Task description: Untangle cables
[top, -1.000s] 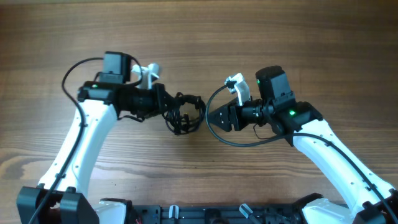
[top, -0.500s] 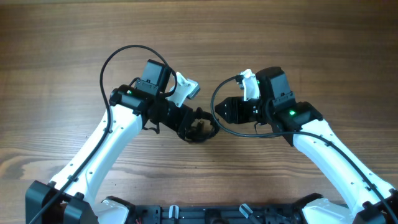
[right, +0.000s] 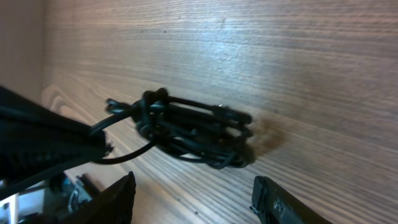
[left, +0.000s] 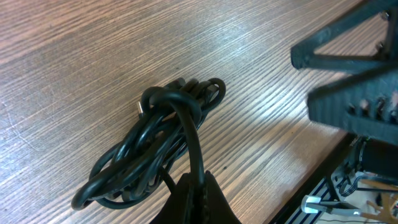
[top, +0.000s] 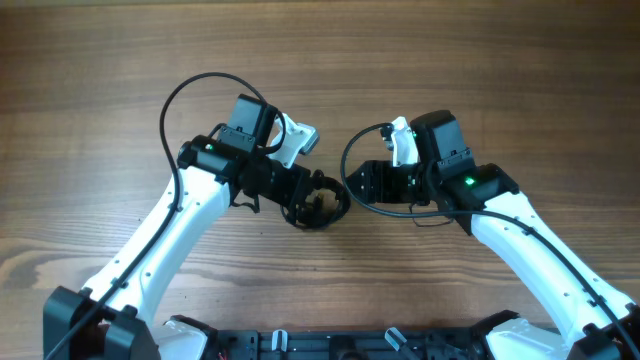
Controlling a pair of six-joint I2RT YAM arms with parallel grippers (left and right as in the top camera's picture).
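Note:
The cables (top: 320, 203) are one small knotted black bundle held above the wooden table between the two arms. The bundle also shows in the left wrist view (left: 149, 149) and the right wrist view (right: 193, 134). My left gripper (top: 300, 196) is shut on one strand of the cables, which runs up between its fingers (left: 198, 186). My right gripper (top: 352, 185) is open and empty just right of the bundle, its two fingers (right: 196, 202) spread wide in front of it.
The wooden table (top: 320, 60) extends all round the bundle. A thick black cable fixed to the right arm (top: 385, 210) loops near the bundle. A black rail (top: 330, 345) runs along the table's front edge.
My left arm swung right and toward the front with the bundle, turning its wrist. My right gripper rotated and stayed just right of the bundle. Little moved in the last half second.

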